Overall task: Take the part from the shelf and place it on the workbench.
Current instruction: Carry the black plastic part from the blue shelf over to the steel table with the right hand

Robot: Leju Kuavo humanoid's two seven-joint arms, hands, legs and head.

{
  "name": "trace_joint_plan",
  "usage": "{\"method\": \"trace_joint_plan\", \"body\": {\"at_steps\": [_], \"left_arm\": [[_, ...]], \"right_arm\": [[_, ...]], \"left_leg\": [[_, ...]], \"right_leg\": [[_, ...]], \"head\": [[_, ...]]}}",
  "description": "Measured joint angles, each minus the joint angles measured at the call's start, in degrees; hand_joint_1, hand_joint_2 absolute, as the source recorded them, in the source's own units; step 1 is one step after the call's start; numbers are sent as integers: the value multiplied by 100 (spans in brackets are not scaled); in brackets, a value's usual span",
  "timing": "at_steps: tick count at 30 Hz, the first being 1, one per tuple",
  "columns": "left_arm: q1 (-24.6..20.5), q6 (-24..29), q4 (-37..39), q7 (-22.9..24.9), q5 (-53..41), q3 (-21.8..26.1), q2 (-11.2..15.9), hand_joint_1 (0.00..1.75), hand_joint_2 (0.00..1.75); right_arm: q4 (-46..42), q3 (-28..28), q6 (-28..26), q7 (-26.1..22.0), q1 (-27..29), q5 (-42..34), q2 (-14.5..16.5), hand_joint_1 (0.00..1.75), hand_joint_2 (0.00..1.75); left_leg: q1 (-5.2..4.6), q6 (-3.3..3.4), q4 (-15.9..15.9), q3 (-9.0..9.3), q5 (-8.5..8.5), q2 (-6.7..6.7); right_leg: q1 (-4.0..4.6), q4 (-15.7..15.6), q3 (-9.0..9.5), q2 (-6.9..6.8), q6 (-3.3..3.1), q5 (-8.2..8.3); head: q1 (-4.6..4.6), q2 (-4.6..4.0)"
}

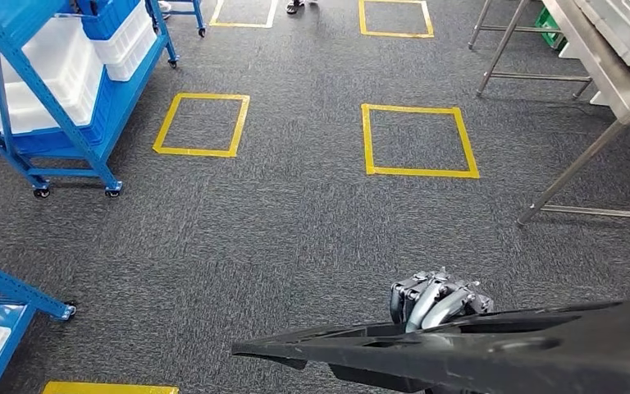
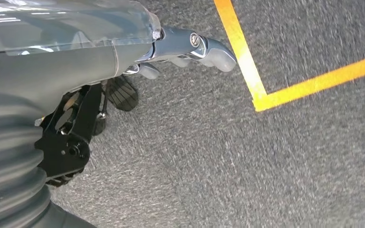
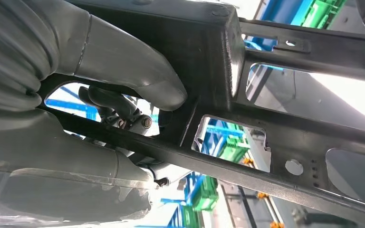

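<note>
Black frame part (image 1: 492, 349), a long flat piece with cut-out openings, sits in the grip of the right hand (image 1: 439, 300); in the right wrist view the thick grey thumb (image 3: 138, 78) presses on one face of a bar while darker fingers (image 3: 109, 102) wrap the other side. Beyond that hand lie grey carpet (image 1: 295, 213) with yellow tape squares (image 1: 418, 139), blue wheeled shelving (image 1: 57, 90) and a steel workbench (image 1: 615, 82). Left hand (image 2: 171, 52) hangs over the carpet holding nothing, fingers loosely extended.
</note>
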Motion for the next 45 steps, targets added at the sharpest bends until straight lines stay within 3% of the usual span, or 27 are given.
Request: {"method": "trace_joint_plan", "body": {"at_steps": [1,3,5,7,9,10,11,13,15,17,19,21,23,25,26,27,30,32,34,35,37,39,40,41,42,43,45], "left_arm": [[-1,0,0,0,0,0,-1,0,175],[-10,0,0,0,0,0,-2,0,175],[-25,0,0,-2,0,0,-1,0,175],[-22,0,0,-2,-5,-1,-4,0,175],[-1,0,0,-1,-16,-2,-9,0,175],[7,1,0,-1,-20,-2,-9,0,175],[12,1,0,-1,-12,-1,-9,0,175],[11,2,0,-1,2,0,-8,0,175],[11,10,0,-1,1,1,-4,0,175],[11,117,-1,25,-45,23,45,0,175],[6,227,-14,84,-88,79,153,0,175],[12,200,-56,134,-72,135,271,0,175],[44,157,-101,154,-56,169,364,0,175],[73,161,-125,158,-59,192,420,0,175],[78,169,-133,158,-59,199,436,0,175],[78,178,-137,157,-59,203,443,0,175],[77,192,-138,147,-59,205,443,0,175],[74,190,-138,138,-59,214,443,0,175],[50,173,-138,120,-59,236,451,0,175],[36,158,-138,111,-58,252,455,0,175],[28,125,-138,95,-60,284,460,0,175],[43,85,-138,73,-61,301,463,0,175],[51,68,-138,58,-61,304,464,0,175],[56,54,-138,41,-60,307,465,0,175],[59,44,-138,26,-60,308,468,0,175],[59,35,-138,14,-60,309,474,0,175],[57,22,-138,2,-60,311,494,0,175]], "right_arm": [[-6,-5,0,1,2,0,1,175,175],[-17,-10,0,1,10,0,2,175,175],[-36,-15,0,1,21,1,11,175,175],[-54,-17,0,1,25,-1,32,175,175],[-57,-19,0,1,28,0,45,175,175],[-57,-20,0,2,32,1,45,175,175],[-57,-20,0,2,35,1,45,175,175],[-57,-21,1,2,39,1,46,175,175],[-57,-22,5,2,34,-9,47,175,175],[-39,-69,81,2,-84,-174,46,175,175],[9,-243,253,2,-378,-482,45,175,175],[76,-513,396,2,-663,-675,45,175,175],[148,-710,455,2,-816,-716,46,175,175],[206,-803,481,2,-873,-715,48,175,175],[225,-837,491,2,-880,-713,48,175,175],[241,-866,500,2,-883,-707,48,175,175],[259,-910,505,2,-911,-675,56,175,175],[264,-921,498,2,-936,-654,77,175,175],[266,-933,468,2,-939,-614,99,175,175],[258,-941,445,2,-936,-589,112,175,175],[242,-951,404,2,-931,-543,151,175,175],[236,-953,390,2,-913,-521,181,175,175],[237,-956,396,2,-898,-516,187,175,175],[237,-962,410,2,-886,-517,187,175,175],[238,-974,427,2,-878,-519,187,175,175],[238,-989,447,2,-875,-521,187,175,175],[238,-1014,473,2,-876,-523,189,175,175]], "left_leg": [[-9,-29,2,10,-10,35],[-15,-90,-3,32,-22,115],[1,-155,77,23,-105,37],[20,-202,563,-181,-407,-207],[25,-221,1388,-561,-777,-340],[26,-223,1666,-699,-846,-352],[26,-219,1721,-738,-790,-355],[29,-194,1154,-502,-396,-408],[39,-156,388,-178,-85,-617],[37,-114,88,-68,-31,-733],[39,-51,49,-57,1,-622],[56,31,-6,-40,46,-503],[50,78,-31,-44,63,-396],[35,83,-28,-55,59,-288],[32,80,-25,-56,54,-236],[31,72,-22,-49,46,-186],[18,17,-12,-3,0,-53],[0,-42,0,15,-32,34],[0,-109,2,33,-65,117],[10,-142,29,40,-104,77],[32,-200,364,-82,-330,-142],[46,-232,1131,-437,-693,-328],[50,-243,1486,-619,-807,-350],[55,-251,1685,-734,-818,-356],[62,-253,1632,-735,-699,-361],[72,-251,1366,-636,-490,-381],[100,-235,566,-312,-103,-561]], "right_leg": [[20,-157,76,-33,-27,22],[39,-200,69,44,-86,21],[12,-237,81,131,-150,49],[-13,-268,95,214,-204,76],[-4,-266,88,320,-226,80],[1,-262,89,381,-230,80],[5,-256,92,447,-230,80],[3,-234,102,571,-221,74],[6,-192,84,681,-187,63],[1,-169,37,784,-124,75],[-6,-172,-1,840,-56,101],[9,11,-98,628,-4,-29],[-3,627,-391,349,36,-383],[-43,1324,-725,280,72,-656],[-59,1434,-776,266,86,-643],[-71,1316,-712,243,94,-523],[-45,163,-114,-13,56,-27],[5,-187,46,-99,4,31],[16,-209,40,12,-52,40],[8,-226,51,64,-81,48],[-24,-262,78,162,-146,67],[-23,-264,81,266,-182,65],[-20,-261,82,329,-187,63],[-19,-254,84,394,-187,61],[-22,-243,88,463,-183,58],[-26,-228,93,531,-173,51],[-28,-177,82,656,-131,27]], "head": [[0,0],[0,0],[0,0],[0,0],[0,0],[0,0],[0,0],[0,0],[0,0],[0,0],[0,0],[1,0],[1,0],[0,0],[0,0],[0,0],[0,0],[0,0],[0,0],[0,0],[0,0],[0,0],[0,0],[0,0],[0,0],[0,0],[0,0]]}}
